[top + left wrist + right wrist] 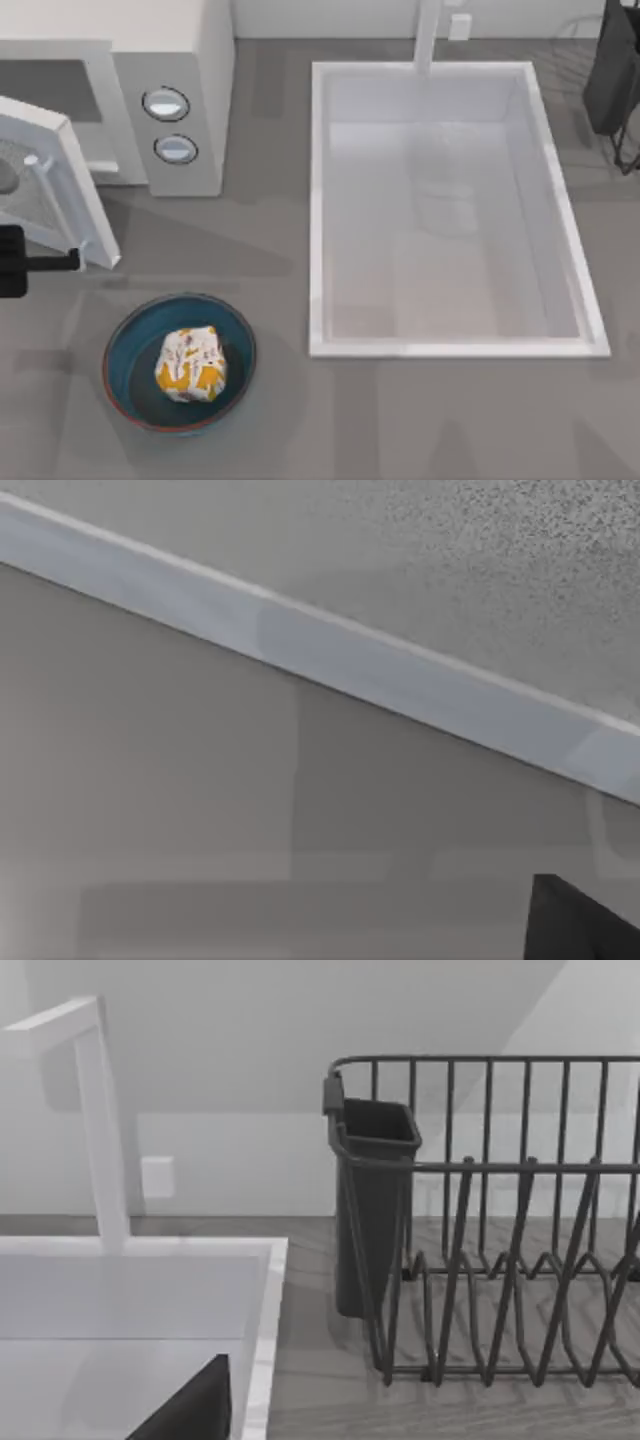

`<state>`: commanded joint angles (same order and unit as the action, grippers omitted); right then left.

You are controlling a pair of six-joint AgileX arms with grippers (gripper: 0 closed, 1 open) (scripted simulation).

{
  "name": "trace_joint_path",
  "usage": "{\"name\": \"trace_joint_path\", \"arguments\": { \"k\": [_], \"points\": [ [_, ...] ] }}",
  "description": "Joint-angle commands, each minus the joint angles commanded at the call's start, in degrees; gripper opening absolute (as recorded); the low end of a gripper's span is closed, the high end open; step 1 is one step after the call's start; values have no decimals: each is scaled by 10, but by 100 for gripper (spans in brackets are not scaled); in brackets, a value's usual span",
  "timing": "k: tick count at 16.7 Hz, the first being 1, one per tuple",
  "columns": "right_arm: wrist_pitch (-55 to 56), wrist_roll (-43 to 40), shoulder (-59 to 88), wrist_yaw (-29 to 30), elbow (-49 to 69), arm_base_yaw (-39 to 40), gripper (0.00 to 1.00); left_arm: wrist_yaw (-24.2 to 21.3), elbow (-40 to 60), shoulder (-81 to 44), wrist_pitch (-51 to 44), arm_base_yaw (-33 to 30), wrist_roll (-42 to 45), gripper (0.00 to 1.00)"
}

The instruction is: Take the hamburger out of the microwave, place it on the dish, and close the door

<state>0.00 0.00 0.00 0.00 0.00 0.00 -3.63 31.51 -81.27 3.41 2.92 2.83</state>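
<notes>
The hamburger [190,365] rests in the middle of the teal dish [125,350] on the counter at the front left. Behind it stands the white microwave [180,60], with its door [88,200] swung out toward the front. My left gripper [70,262] is at the far left edge, level with the door's near lower corner and close against it. In the left wrist view the door's white frame [330,660] and speckled window [450,550] pass close by. My right arm is parked by the back right; a dark part of its gripper [190,1410] shows over the sink.
A large white sink [318,200] with a faucet [428,35] takes up the centre and right. A dark wire dish rack [500,1240] with a cutlery holder [372,1200] stands at the back right corner. Open counter runs along the front.
</notes>
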Motion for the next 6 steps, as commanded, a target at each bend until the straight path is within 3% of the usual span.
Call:
{"name": "trace_joint_path", "arguments": {
  "k": [6],
  "points": [
    [0,0,0,0,0,0,100,5,56,-86,41,-8,-5,0]
  ]
}}
